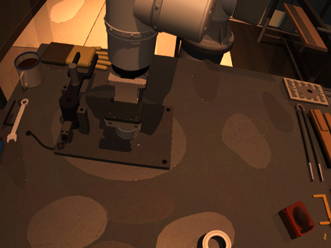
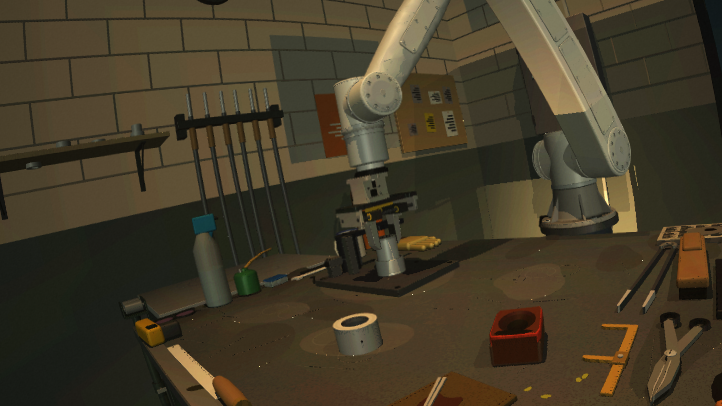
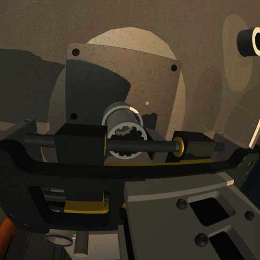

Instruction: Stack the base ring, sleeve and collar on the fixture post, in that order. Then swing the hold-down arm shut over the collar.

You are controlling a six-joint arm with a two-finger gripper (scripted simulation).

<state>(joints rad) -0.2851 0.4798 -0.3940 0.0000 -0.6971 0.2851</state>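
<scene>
The fixture post is almost wholly hidden inside the grey sleeve [image 2: 390, 256], with only its tip [image 3: 122, 131] visible down the sleeve's splined bore. The sleeve stands upright on the dark fixture plate [image 1: 115, 139], and its foot sits on a slightly wider ring, the base ring [image 3: 114, 109]. The white-topped collar [image 2: 357, 333] rests on the bench toward the near edge, apart from the plate. The black hold-down arm [image 1: 85, 66] on its pivot block at the plate's left end is swung away from the post. My gripper [image 3: 126, 143] is over the post, closed around the sleeve.
A red block with a round hollow [image 2: 517, 335] sits on the bench right of the collar. A mug [image 1: 29, 69], yellow gloves [image 1: 84, 56] and a wrench [image 1: 16, 120] lie left of and behind the plate. Rods, a brush, a square and pliers line the right edge.
</scene>
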